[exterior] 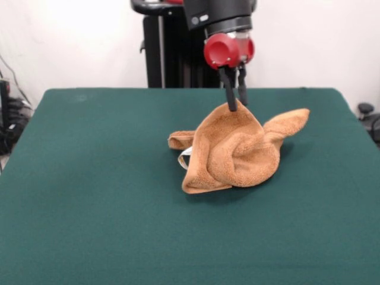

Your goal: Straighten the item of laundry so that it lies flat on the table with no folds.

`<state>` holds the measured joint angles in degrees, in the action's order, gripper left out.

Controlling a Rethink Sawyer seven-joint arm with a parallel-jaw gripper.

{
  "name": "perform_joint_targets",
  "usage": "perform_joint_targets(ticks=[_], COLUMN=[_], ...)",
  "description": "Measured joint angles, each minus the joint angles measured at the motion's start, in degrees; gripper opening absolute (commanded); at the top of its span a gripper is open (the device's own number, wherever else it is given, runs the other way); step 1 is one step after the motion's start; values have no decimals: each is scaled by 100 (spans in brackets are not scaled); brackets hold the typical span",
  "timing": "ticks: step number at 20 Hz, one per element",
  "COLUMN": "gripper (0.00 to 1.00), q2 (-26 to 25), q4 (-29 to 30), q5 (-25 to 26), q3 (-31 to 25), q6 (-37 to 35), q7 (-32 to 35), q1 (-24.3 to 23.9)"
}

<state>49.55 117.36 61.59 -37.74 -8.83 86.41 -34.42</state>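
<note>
One towel (234,151), one hand (236,105), one arm, one bench (89,190). No person, nothing else on the green cloth.

The hand comes down from above and its two dark fingers (228,89) are open at the towel's highest point, a peak of cloth standing up off the bench. So the hand is open, not gripping the towel at its top, and the rest of the towel spreads below and mostly toward the camera side of the hand.

The towel sits roughly mid-bench, a bit toward the picture's right, and is badly bunched: rolled folds wrap across its lower body, one corner sticks out to the right of the hand, a shorter flap pokes out to the left. A small white tag (185,158) shows at the towel's left lower edge. The lower edge rests on the bench; the peak stands up on its own.

Long axis: looks to run left-right across the picture, flap to corner, but the bunching makes that a guess.

Judgement: task is early, no part lies flat yet. The coming move turns on the bulk lying below and camera-ward of the peak.
</note>
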Motion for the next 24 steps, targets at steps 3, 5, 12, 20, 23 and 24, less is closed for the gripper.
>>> perform_joint_targets(ticks=[3, 5, 12, 20, 23, 24], gripper=[100, 100, 100, 100, 100, 100], q2=[-77, -100, -255, -342, -341, -341], q4=[-39, -58, -129, -131, -131, -131], q5=[0, 0, 5, 4, -18, -24], q3=[112, 178, 384, 445, 444, 443], q6=[-36, -92, -446, -546, -546, -544], q7=[0, 0, 0, 0, 0, 0], q1=[21, 31, 78, 129, 112, 102])
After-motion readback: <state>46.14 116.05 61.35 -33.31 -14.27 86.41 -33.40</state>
